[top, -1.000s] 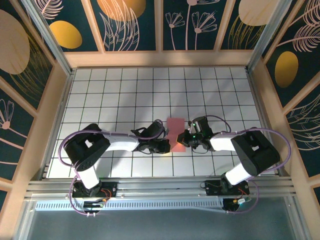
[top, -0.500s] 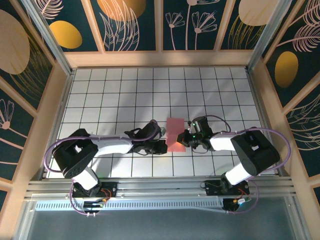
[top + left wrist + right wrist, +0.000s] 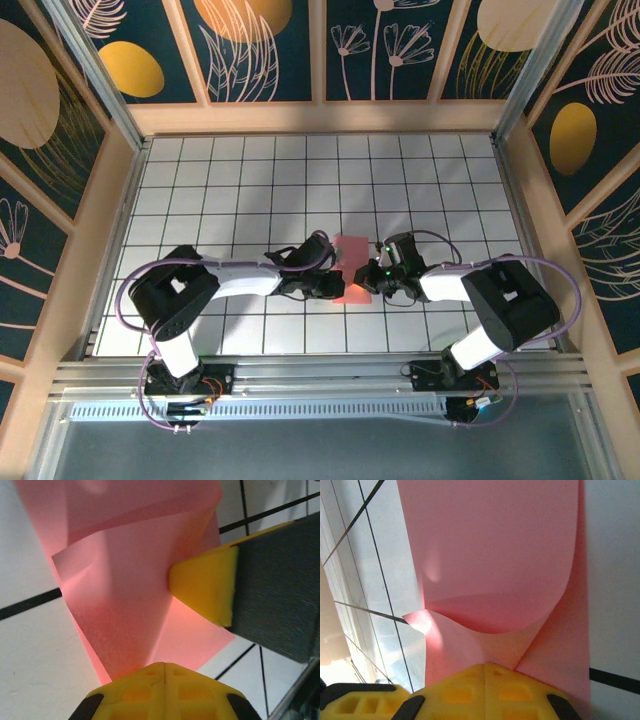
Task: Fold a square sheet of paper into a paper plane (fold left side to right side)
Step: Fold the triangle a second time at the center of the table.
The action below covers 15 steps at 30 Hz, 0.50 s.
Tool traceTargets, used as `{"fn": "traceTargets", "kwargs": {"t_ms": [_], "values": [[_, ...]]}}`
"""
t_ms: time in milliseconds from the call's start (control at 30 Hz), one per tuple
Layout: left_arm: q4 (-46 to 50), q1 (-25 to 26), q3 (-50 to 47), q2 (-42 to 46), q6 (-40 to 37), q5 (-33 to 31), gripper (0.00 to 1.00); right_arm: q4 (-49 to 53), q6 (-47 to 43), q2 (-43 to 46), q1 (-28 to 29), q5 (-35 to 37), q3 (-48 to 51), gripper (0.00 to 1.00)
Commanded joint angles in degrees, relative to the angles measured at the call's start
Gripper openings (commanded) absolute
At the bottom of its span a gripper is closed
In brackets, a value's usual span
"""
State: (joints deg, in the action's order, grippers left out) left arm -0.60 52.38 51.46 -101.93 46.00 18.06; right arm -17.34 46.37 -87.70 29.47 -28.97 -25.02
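Here, the pink paper [image 3: 352,262]: lies on the white gridded surface [image 3: 200,200], between the two arms, in the near half and a little right of the middle
Long axis: in the top view it is a narrow folded strip, longer from the arms' side toward the far wall than across; both ends look blunt, so it points no particular way
Layers: the bottom layer lies flat on the tiles; the upper layer is raised and curved, with a rounded edge in the right wrist view and a slanted crease in the left wrist view
Left fingers [image 3: 164,669]: pressed tight together; the paper narrows down into their tips, so they pinch its left edge
Right fingers [image 3: 485,670]: pressed tight together too; the raised flap gathers into their tips, so they pinch the right edge
Facing: the two pairs meet across the strip; in the left wrist view one yellow tip of the right arm touches the paper's far edge
Surround: a wooden frame [image 3: 320,118]; dark blue wall panels [image 3: 260,50] with gold ovals and pale line-drawn flowers
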Motion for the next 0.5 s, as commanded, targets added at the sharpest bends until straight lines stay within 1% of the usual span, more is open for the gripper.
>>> {"fn": "traceTargets", "kwargs": {"t_ms": [0, 200, 467], "values": [[2.07, -0.56, 0.80, -1.75, -1.29, -0.73, 0.00, 5.74, -1.89, -1.41, 0.41, 3.03, 0.93, 0.00], [3.05, -0.52, 0.72, -2.22, -1.52, -2.14, 0.00, 5.45, -1.85, -1.47, 0.41, 2.89, 1.02, 0.00], [3.74, -0.53, 0.22, -2.81, -1.11, -2.33, 0.00, 5.08, -2.04, -0.05, 0.41, 2.30, 0.17, 0.00]]}}
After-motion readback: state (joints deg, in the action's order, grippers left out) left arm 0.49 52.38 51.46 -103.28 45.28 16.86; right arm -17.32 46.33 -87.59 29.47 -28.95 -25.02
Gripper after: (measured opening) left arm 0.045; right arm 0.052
